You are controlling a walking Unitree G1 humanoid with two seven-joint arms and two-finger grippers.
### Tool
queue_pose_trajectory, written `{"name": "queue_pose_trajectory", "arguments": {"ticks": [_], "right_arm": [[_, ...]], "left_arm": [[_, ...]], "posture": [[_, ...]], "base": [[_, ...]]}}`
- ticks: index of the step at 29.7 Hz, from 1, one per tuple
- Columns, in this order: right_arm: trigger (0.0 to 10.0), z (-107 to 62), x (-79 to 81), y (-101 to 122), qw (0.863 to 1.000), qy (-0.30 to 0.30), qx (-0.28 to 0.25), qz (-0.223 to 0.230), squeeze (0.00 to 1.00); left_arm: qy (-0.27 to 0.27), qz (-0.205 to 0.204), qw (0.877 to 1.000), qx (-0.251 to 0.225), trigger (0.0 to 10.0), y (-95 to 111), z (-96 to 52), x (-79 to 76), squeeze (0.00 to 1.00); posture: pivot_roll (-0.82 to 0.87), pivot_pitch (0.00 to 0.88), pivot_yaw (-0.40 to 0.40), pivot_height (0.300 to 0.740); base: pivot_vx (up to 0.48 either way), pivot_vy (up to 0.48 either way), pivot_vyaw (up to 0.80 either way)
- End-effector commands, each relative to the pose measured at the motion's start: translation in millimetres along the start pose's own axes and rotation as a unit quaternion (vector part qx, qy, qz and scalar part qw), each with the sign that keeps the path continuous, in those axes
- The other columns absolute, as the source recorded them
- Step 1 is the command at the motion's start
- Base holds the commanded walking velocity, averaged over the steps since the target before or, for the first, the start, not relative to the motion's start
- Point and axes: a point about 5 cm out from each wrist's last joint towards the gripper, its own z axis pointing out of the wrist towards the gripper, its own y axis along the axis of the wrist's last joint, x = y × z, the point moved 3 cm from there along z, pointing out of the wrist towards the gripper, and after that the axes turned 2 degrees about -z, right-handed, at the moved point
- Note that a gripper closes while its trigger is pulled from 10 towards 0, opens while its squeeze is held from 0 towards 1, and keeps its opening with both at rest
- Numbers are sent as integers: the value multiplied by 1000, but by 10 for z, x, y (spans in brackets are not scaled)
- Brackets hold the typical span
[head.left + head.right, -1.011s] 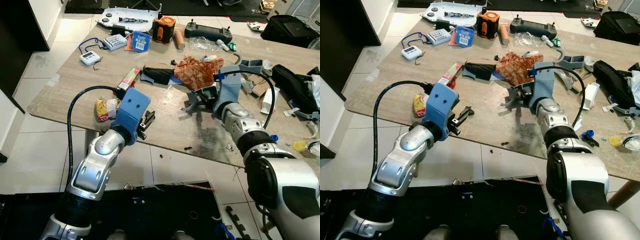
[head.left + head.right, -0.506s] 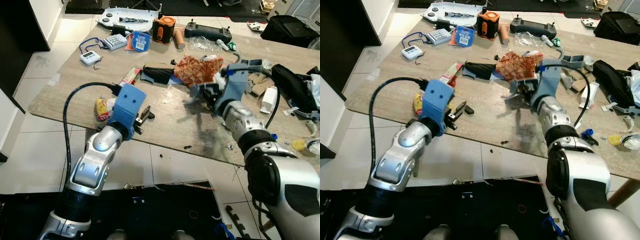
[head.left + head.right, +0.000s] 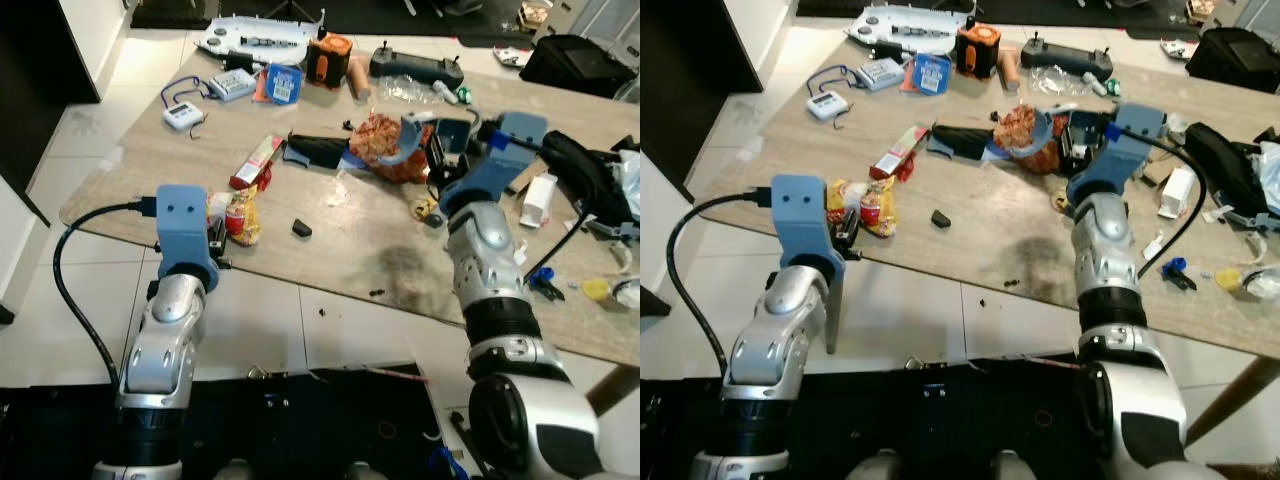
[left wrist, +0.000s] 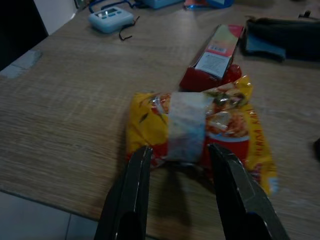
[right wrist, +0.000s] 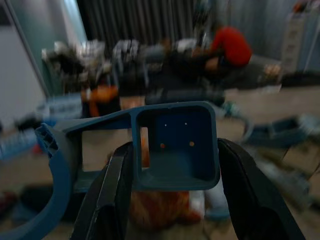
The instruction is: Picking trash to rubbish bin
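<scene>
The left gripper hovers low over the near left edge of the wooden table, its two black fingers spread apart and empty, the tips just short of a yellow and red snack packet with a pale band across its middle. The packet lies flat on the table, and just behind it sits a red box; a white timer with a blue cord rests farther back near the table's far left corner. The right gripper is raised above the middle of the table and is closed on a blue-grey plastic part, a hollow square block with a curved arm running off one side, which the fingers clamp from both flanks. In the head views that part hangs in the air just in front of a crumpled orange wrapper. A small black piece lies alone on the bare wood between the two arms. An orange and black canister and a dark controller stand along the far edge.
</scene>
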Motion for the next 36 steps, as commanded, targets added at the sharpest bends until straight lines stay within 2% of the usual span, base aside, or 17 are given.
{"name": "queue_pose_trajectory", "arguments": {"ticks": [1,2,11,15,19,25,26,27,36], "right_arm": [[3804,-62,-36,-81,1000,-10,15,-8,0],[10000,-82,-16,-158,999,-8,35,-23,0],[10000,-415,174,-362,993,39,87,-65,0],[10000,-528,182,-390,991,51,82,-88,0],[10000,-690,100,-411,990,38,81,-109,0],[10000,-747,32,-397,989,18,87,-114,0],[10000,-775,8,-375,989,13,85,-119,0],[10000,-790,1,-329,987,15,68,-141,0],[10000,-849,25,-338,987,5,64,-149,0]], "left_arm": [[-6,-6,1000,5,10000,-32,6,-90,0],[-6,-7,1000,2,10000,-14,13,-99,0],[-15,10,1000,0,10000,-16,-24,-85,0],[-14,20,1000,-5,10000,-10,-28,-61,0],[-24,58,998,-3,10000,-32,-12,-105,0],[-28,56,998,-6,10000,-11,14,-131,0],[-37,57,998,-12,10000,20,31,-156,0],[-44,59,997,-25,10000,72,53,-169,0],[-57,63,996,-38,10000,171,172,-206,0]], "posture": [[96,134,-51,740],[96,134,-51,740],[98,125,-39,740],[97,123,-36,740],[96,121,-28,740],[95,114,-13,740],[94,109,-9,740],[94,100,-4,740],[86,63,43,740]], "base": [[0,0,0],[0,0,0],[0,0,0],[0,0,0],[0,0,0],[0,0,0],[0,0,0],[0,0,0],[0,0,0]]}}
